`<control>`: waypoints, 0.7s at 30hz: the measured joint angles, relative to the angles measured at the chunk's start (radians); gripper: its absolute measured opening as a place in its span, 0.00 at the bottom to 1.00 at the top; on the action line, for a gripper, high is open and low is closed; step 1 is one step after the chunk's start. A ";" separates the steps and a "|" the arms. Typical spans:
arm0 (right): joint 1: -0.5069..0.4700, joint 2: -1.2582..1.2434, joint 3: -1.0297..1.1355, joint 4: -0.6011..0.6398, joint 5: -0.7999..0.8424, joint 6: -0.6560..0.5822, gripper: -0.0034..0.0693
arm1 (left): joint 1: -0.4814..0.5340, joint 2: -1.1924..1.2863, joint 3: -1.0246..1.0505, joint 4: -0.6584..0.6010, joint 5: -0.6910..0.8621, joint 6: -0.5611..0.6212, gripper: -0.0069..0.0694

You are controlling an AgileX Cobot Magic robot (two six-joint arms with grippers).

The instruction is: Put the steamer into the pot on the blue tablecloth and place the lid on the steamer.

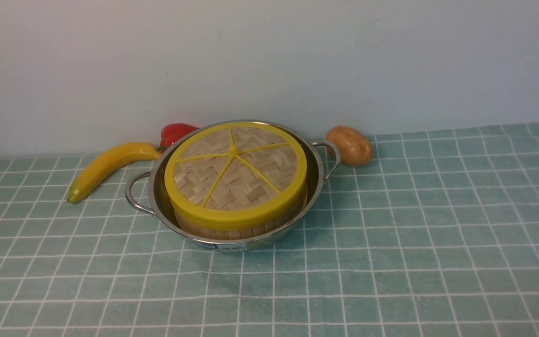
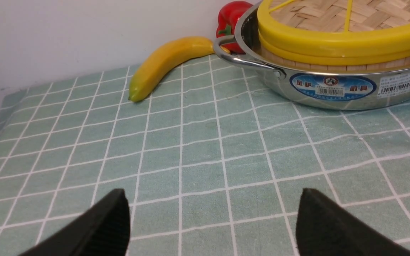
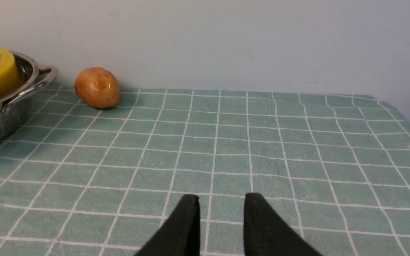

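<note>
Sitting in the shiny steel pot (image 1: 318, 182), the bamboo steamer (image 1: 232, 228) shows only a band of pale slatted wall above the pot's rim, and the lid (image 1: 236, 174) rests flat on top of it: a woven disc with a thick yellow rim and yellow spokes meeting at a small hub. The pot, with a loop handle on each side, stands on the blue tablecloth (image 1: 414, 243) covering the worktop, toward the far wall. A yellow banana (image 1: 110, 167) lies just left of the pot, a red pepper (image 1: 174, 133) peeks out behind its far-left edge, and a brown potato (image 1: 350, 145) sits just right of the right handle. The left pincer (image 2: 212, 217) is spread wide and empty above bare cloth near the pot; the right pincer (image 3: 222, 220) is parted slightly, grasping nothing, well right of the pot.
</note>
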 joint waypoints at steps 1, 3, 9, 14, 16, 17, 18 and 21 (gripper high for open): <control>0.000 0.000 0.000 0.000 0.000 0.000 0.34 | 0.000 0.000 0.000 0.000 0.000 0.000 0.85; 0.000 0.000 0.000 0.000 0.000 0.000 0.34 | 0.000 0.000 0.000 0.000 0.000 0.000 0.85; 0.000 0.000 0.000 0.000 0.000 0.000 0.37 | 0.000 0.000 0.000 0.000 0.000 0.000 0.85; 0.000 0.000 0.000 0.000 0.000 0.000 0.38 | 0.000 0.000 0.000 0.000 0.000 0.000 0.85; 0.000 0.000 0.000 0.000 0.000 0.000 0.38 | 0.000 0.000 0.000 0.000 0.000 0.000 0.85; 0.000 0.000 0.000 0.000 0.000 0.000 0.38 | 0.000 0.000 0.000 0.000 0.000 0.000 0.85; 0.000 0.000 0.000 0.000 0.000 0.000 0.38 | 0.000 0.000 0.000 0.000 0.000 0.000 0.85; 0.000 0.000 0.000 0.000 0.000 0.000 0.38 | 0.000 0.000 0.000 0.000 0.000 0.000 0.85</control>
